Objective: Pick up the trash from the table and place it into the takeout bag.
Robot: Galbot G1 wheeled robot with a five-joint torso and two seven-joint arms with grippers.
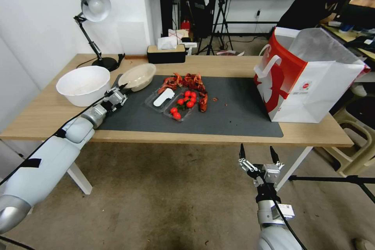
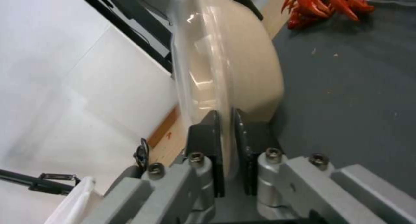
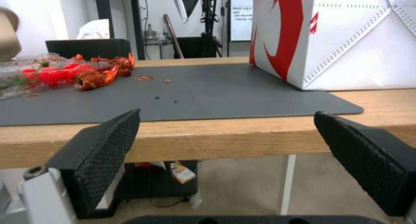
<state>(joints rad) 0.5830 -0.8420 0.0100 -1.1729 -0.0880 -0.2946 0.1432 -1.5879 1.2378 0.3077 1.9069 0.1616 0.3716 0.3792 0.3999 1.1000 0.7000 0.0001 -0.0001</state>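
The beige bowl [image 1: 137, 76], covered by a clear lid, sits tilted at the far left corner of the grey mat [image 1: 234, 113] on the bench [image 1: 39, 119]. The left gripper [image 1: 119, 94] pinches its rim, fingers [image 2: 207, 142] pressed together on it. Just beside it on the mat lie a clear tray of cherry tomatoes [image 1: 183, 103] and red crayfish shells [image 1: 187, 81]. The takeout bag [image 1: 312, 82] stands open at the mat's right end. The right gripper [image 1: 256, 155] hangs spread in front of the bench's front edge.

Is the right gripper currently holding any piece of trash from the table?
No, the right gripper hangs open and empty in front of the table edge.
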